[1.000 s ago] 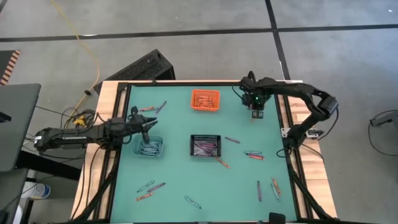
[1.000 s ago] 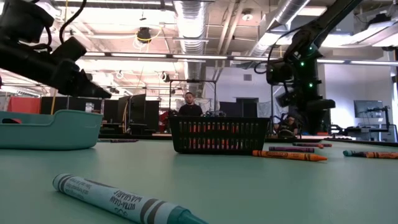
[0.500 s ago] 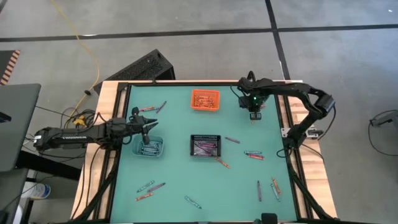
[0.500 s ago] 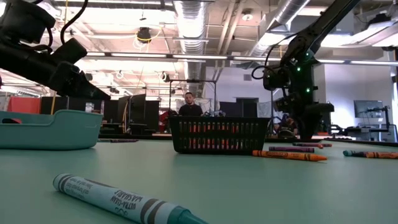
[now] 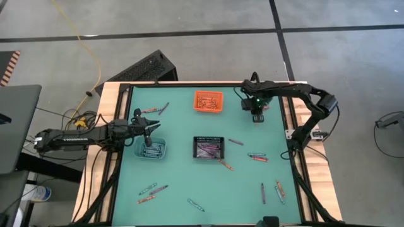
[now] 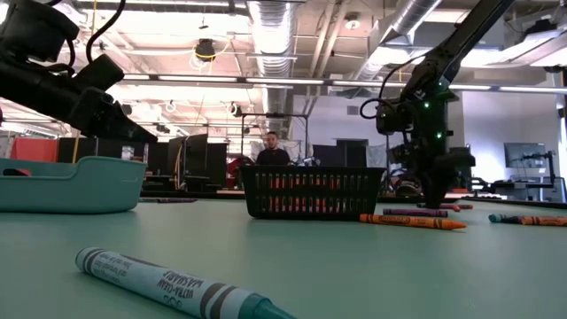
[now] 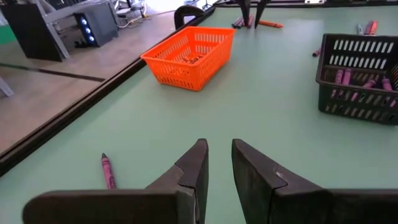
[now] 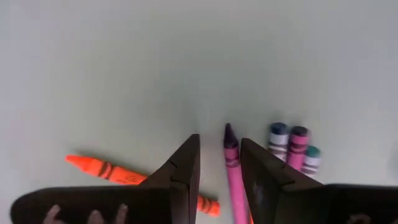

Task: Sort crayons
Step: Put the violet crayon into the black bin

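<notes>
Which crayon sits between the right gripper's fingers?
The purple crayon, between the right gripper's open fingers. The orange crayon runs under the left-hand finger; three others are bunched beyond.

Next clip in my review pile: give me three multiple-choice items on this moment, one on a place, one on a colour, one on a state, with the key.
1. Where is the right claw?
A. Low at the table's far right, over loose crayons
B. Above the black bin
C. Off the table

2. What colour is the crayon between the right claw's fingers?
A. Orange
B. Purple-pink
C. Green

3. How are the left claw's fingers?
A. Clamped on a crayon
B. Slightly apart, holding nothing
C. Out of view

Key: A, the high view shows it right of the orange bin; B, the right wrist view shows it; B, the left wrist view shows an empty gap.
</notes>
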